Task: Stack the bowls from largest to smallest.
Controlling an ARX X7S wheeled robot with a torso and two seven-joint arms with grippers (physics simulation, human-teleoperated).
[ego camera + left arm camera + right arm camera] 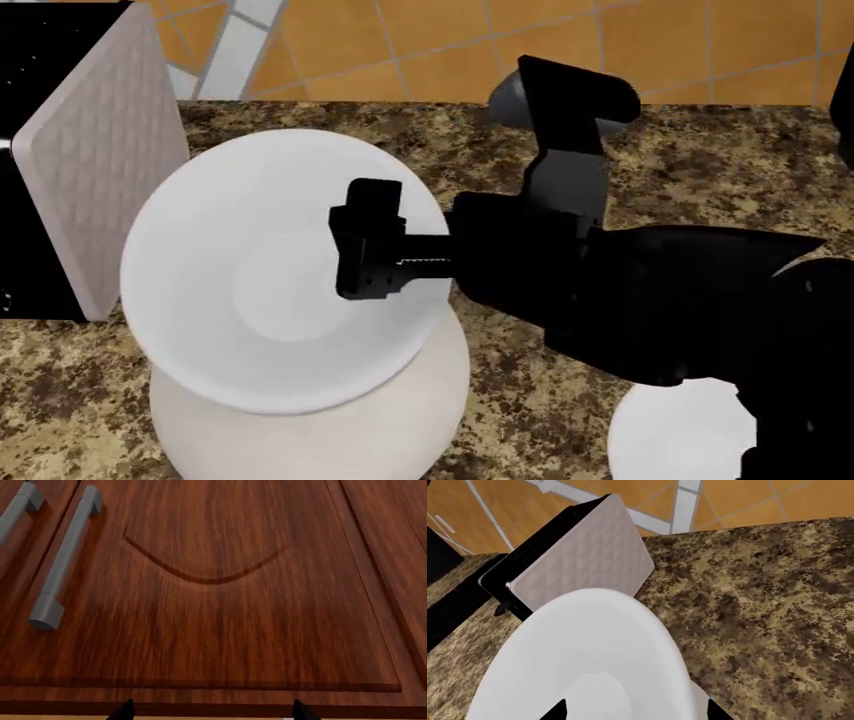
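We note bright white flared bowl tilted over big off-white globe-shaped bowl | right gripper open at its rim | left gripper: fingertips apart, empty.

Quilted box on speckled granite counter

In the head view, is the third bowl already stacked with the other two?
No: the second small white bowl sits alone on the granite countertop, apart from the tilted flared bowl over the big off-white bowl.

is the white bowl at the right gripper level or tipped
Tipped. In the head view the flared bowl at the open right gripper shows its inside toward the camera, above the big off-white bowl.
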